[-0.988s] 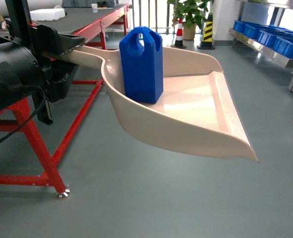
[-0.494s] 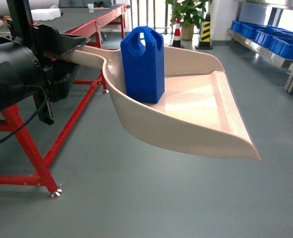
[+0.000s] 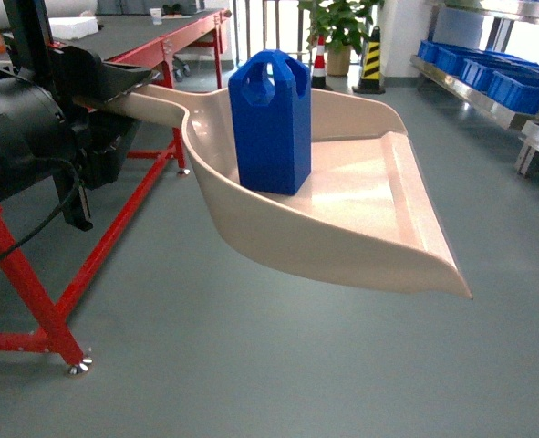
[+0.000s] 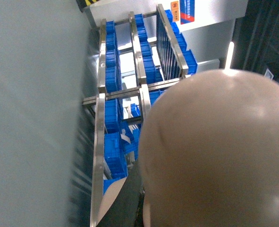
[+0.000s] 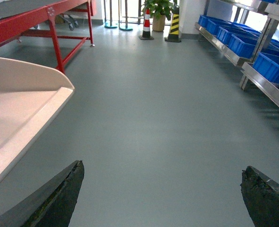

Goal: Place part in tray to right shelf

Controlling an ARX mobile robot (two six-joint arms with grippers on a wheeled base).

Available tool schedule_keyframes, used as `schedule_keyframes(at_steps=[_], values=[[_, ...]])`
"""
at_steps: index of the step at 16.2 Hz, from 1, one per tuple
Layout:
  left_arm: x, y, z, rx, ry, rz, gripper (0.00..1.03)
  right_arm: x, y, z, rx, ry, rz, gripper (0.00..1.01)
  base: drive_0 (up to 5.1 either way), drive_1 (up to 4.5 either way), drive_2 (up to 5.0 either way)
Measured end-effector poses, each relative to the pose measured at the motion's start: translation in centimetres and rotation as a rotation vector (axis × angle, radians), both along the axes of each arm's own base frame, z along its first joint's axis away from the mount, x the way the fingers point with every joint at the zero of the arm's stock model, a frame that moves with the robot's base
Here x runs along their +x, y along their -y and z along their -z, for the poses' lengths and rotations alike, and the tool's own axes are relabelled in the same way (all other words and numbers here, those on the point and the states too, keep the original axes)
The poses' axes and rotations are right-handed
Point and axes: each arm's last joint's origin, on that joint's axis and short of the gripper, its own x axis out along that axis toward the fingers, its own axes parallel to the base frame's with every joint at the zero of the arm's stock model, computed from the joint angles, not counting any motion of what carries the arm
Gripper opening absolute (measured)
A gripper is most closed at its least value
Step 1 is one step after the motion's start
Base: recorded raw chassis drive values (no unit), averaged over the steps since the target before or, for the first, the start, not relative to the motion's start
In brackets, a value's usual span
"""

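The left claw [image 3: 114, 82] gripped the tray [image 3: 360, 228] by its handle, held level so the part [image 3: 271, 123] stood upright beyond it, while the right claw [image 5: 160, 194] hung open.

- The head view is bright and evenly lit; daylight blows out the window at the upper right of the frame.
- The tray [image 3: 360, 196] carries a pale sheen on its flat floor, and the part [image 3: 271, 123] casts only a soft shadow there.
- The grey floor [image 3: 251, 365] shows faint, diffuse reflections, no hard shadows.
- In the left wrist view, the tray's underside [image 4: 219, 151] fills the lower right, out of focus, with small glare spots; the lower left is smeared by blur.
- The right wrist view is sharp, its fingertips [image 5: 59, 198] dark at the bottom edge.
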Motion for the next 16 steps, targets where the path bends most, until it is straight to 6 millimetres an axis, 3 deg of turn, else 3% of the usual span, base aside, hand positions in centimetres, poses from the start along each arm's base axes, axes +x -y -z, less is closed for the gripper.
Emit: schedule_keyframes(at_steps=[16], values=[[-0.01,0.00,-0.05,-0.001,0.006,0.000,0.16,0.00,0.00,-0.06,0.001,0.005,0.000,0.98,0.0,4.19,-4.2]])
